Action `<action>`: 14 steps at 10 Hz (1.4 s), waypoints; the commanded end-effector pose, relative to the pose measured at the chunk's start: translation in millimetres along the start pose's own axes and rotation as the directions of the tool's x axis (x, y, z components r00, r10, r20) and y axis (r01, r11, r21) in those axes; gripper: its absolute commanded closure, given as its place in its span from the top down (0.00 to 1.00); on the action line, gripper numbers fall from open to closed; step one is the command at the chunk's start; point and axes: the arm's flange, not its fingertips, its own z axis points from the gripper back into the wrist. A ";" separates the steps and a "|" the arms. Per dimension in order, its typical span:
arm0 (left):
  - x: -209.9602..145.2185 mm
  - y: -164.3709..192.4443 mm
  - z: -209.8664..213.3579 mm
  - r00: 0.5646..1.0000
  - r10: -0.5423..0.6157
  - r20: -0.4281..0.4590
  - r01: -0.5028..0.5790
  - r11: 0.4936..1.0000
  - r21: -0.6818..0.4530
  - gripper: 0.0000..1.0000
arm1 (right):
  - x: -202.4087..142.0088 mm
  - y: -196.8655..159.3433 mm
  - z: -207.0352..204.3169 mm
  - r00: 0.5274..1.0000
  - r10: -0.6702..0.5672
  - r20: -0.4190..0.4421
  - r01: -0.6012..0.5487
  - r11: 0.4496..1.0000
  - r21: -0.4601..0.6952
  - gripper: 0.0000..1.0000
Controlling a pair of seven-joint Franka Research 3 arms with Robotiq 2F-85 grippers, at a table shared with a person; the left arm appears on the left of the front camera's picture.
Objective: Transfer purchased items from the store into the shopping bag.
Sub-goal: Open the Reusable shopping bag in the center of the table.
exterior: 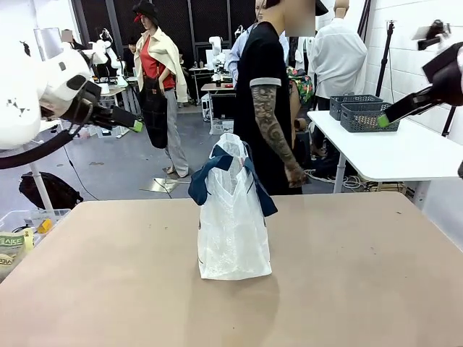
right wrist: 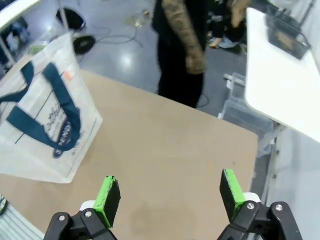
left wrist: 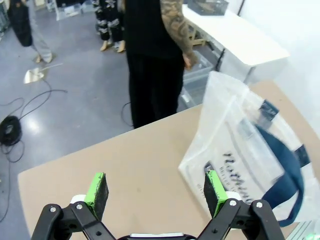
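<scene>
Currently I am holding both arms raised at either side of the bench (exterior: 376, 282), with my left jaws and right jaws each standing wide and gripping nothing. The shopping bag (exterior: 233, 217) is standing upright in the middle of the bench, between my arms, with its mouth facing up and its navy handles drooping over the rim. It is lying ahead and inward of both jaws, and my left jaws are probably sitting nearer. A person (exterior: 264, 94) is standing just behind it.

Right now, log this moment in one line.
left hand: open, empty | right hand: open, empty | shopping bag: upright on table | person: standing at far side
</scene>
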 end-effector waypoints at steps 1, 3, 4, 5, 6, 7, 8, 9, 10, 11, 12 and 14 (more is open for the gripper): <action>40.7 -7.4 -32.0 0.999 -0.043 0.023 0.046 0.992 -0.118 1.00 | 46.9 31.6 -24.0 0.999 0.043 -0.033 -0.039 0.991 0.130 1.00; 76.1 -25.0 -68.4 0.999 -0.039 -0.030 0.033 0.984 -0.175 1.00 | 86.2 65.0 -48.3 0.996 0.077 -0.054 -0.060 0.961 0.270 1.00; 94.5 -31.1 -95.8 0.994 -0.029 -0.103 0.007 0.978 -0.210 1.00 | 104.3 89.3 -66.4 0.988 0.109 -0.109 -0.076 0.959 0.275 1.00; 106.3 -39.2 -119.4 0.991 -0.013 -0.131 -0.017 0.973 -0.228 1.00 | 116.1 103.3 -80.5 0.978 0.146 -0.147 -0.101 0.956 0.274 1.00; 108.5 -50.8 -137.9 0.987 0.024 -0.161 -0.059 0.975 -0.214 1.00 | 120.2 112.9 -89.3 0.975 0.151 -0.166 -0.097 0.950 0.296 1.00; 103.3 -49.4 -139.5 0.971 -0.009 -0.239 -0.024 0.991 -0.135 1.00 | 121.7 117.8 -99.0 0.975 0.124 -0.186 -0.063 0.952 0.301 1.00; 90.0 -64.6 -110.8 0.992 -0.003 -0.126 -0.024 0.976 -0.214 1.00 | 109.2 122.2 -85.3 0.982 0.135 -0.131 -0.093 0.954 0.284 1.00; 90.0 -64.6 -110.8 0.992 -0.003 -0.126 -0.024 0.976 -0.214 1.00 | 109.2 122.2 -85.3 0.982 0.135 -0.131 -0.093 0.954 0.284 1.00; 87.6 -57.8 -144.9 0.983 0.010 -0.184 -0.047 0.980 -0.195 1.00 | 116.7 126.4 -102.2 0.975 0.146 -0.167 -0.095 0.955 0.282 1.00; 83.2 -60.7 -159.6 0.981 0.025 -0.194 -0.065 0.978 -0.200 1.00 | 119.3 140.7 -106.1 0.971 0.166 -0.170 -0.117 0.957 0.265 1.00; 88.2 -64.0 -169.6 0.980 0.025 -0.196 -0.065 0.978 -0.200 1.00 | 127.4 152.8 -121.8 0.968 0.164 -0.191 -0.111 0.959 0.262 1.00; 88.3 -67.1 -174.2 0.973 0.037 -0.229 -0.087 0.974 -0.211 1.00 | 130.5 169.2 -144.8 0.971 0.124 -0.202 -0.066 0.960 0.271 1.00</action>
